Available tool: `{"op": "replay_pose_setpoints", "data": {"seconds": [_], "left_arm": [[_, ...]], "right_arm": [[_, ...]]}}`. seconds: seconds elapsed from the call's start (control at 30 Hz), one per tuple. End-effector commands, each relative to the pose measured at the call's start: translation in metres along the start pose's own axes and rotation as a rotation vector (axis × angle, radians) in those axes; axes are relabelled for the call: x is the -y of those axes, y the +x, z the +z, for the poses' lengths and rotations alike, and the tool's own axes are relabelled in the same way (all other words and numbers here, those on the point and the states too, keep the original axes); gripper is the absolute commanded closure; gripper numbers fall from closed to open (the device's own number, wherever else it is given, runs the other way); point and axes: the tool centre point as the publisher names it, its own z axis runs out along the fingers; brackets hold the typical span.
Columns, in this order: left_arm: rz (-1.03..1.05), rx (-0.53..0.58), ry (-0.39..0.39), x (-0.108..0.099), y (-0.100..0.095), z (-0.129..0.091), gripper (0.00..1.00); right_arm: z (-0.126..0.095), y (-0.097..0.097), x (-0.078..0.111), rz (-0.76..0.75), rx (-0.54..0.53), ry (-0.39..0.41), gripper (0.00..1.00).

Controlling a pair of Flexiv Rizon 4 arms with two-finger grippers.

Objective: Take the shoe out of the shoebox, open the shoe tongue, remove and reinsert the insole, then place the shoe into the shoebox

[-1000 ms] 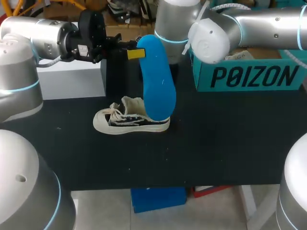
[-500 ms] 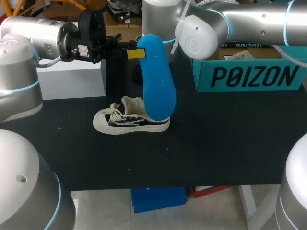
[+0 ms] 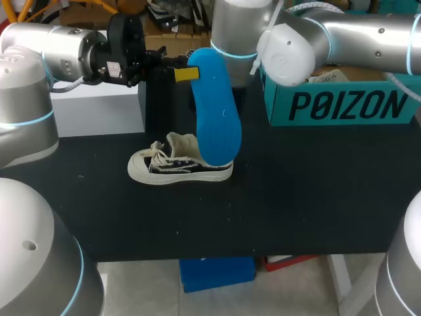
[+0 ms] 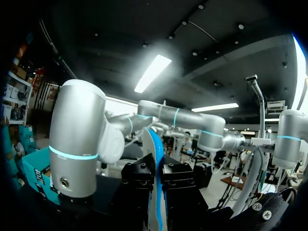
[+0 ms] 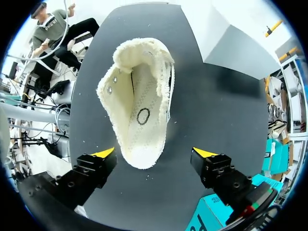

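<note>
A blue insole [image 3: 214, 112] hangs nearly upright, its lower end in the air, clear of a cream and black sneaker [image 3: 177, 168] lying on the black table. My left gripper [image 3: 186, 74] is shut on the insole's upper end. In the left wrist view the insole [image 4: 156, 202] runs edge-on between the gripper's [image 4: 157, 178] black fingers. My right arm reaches in above the shoe, its gripper hidden in the head view. In the right wrist view that gripper [image 5: 154, 153] stands open above the sneaker [image 5: 142, 106], looking down into its opening, one yellow tip on each side of the heel.
The teal shoebox [image 3: 342, 102] stands at the back right with another pale shoe [image 3: 325, 77] inside. A white box [image 3: 99, 108] sits at the back left. Bare black table [image 3: 296, 197] lies in front and to the right of the sneaker.
My right arm's upper joints swung a little left and came back. The left arm, insole and sneaker have not moved.
</note>
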Motion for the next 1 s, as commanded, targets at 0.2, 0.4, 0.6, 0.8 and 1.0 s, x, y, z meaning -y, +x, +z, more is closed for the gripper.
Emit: {"op": "replay_pose_setpoints", "data": {"seconds": [0.2,0.4,0.6,0.8,1.0], "left_arm": [[0.002,0.003,0.001,-0.001,0.000,0.001,1.00],[0.002,0.003,0.001,-0.001,0.000,0.001,1.00],[0.002,0.003,0.001,-0.001,0.000,0.001,1.00],[0.002,0.003,0.001,-0.001,0.000,0.001,1.00],[0.002,0.003,0.001,-0.001,0.000,0.001,1.00]], "right_arm": [[0.005,0.009,0.018,-0.013,0.029,-0.231,0.00],[0.008,0.011,0.022,-0.013,0.045,-0.328,0.00],[0.012,0.012,0.027,-0.023,0.081,-0.484,0.00],[0.019,0.013,0.028,-0.025,0.100,-0.572,0.00],[0.025,0.014,0.030,-0.025,0.106,-0.631,0.00]]}}
